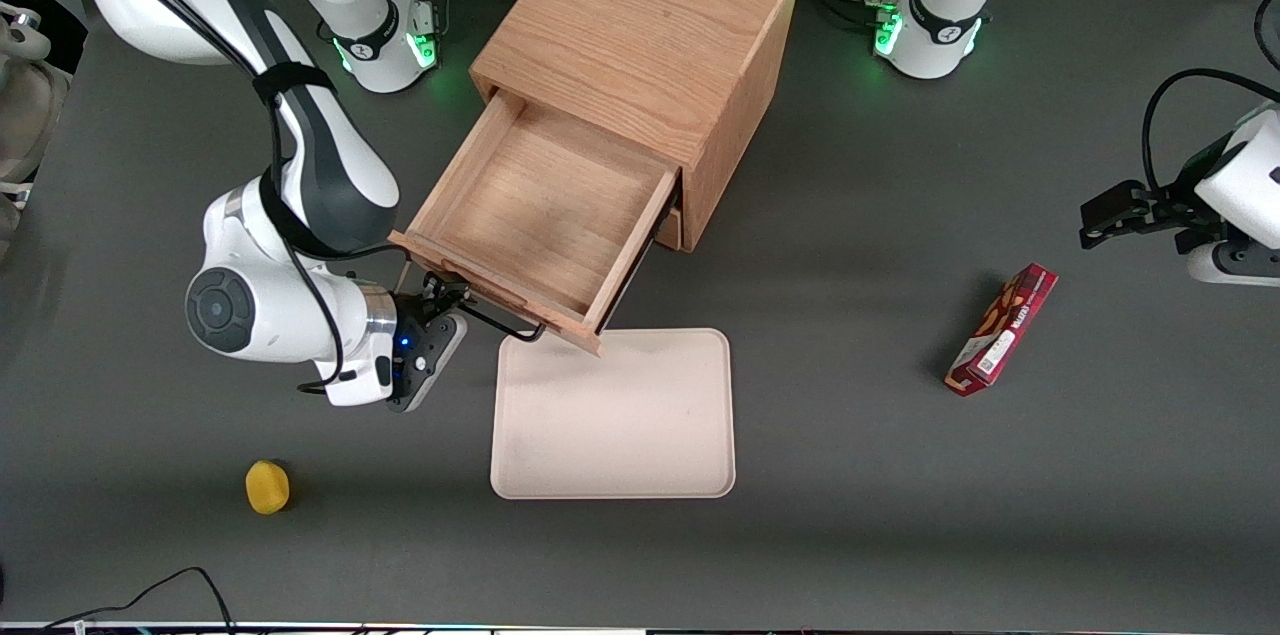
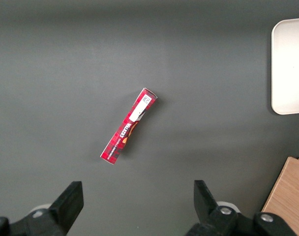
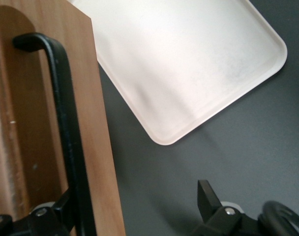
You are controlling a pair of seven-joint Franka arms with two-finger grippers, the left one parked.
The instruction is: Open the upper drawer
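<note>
The upper drawer (image 1: 545, 215) stands pulled well out of the oak cabinet (image 1: 640, 45), its front corner overhanging the cream tray (image 1: 615, 415). The right arm reaches in low from the working arm's end, its gripper (image 1: 447, 300) at the drawer front. The fingers are spread wide, one (image 3: 66, 211) touching the black bar handle (image 3: 66, 123), the other (image 3: 208, 199) apart from it, gripping nothing.

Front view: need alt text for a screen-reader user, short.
The upper drawer of an oak cabinet stands pulled well out and empty, with the gripper at its black handle. A beige tray lies on the dark table just under the drawer's front corner; a yellow object and a red box lie farther off.
</note>
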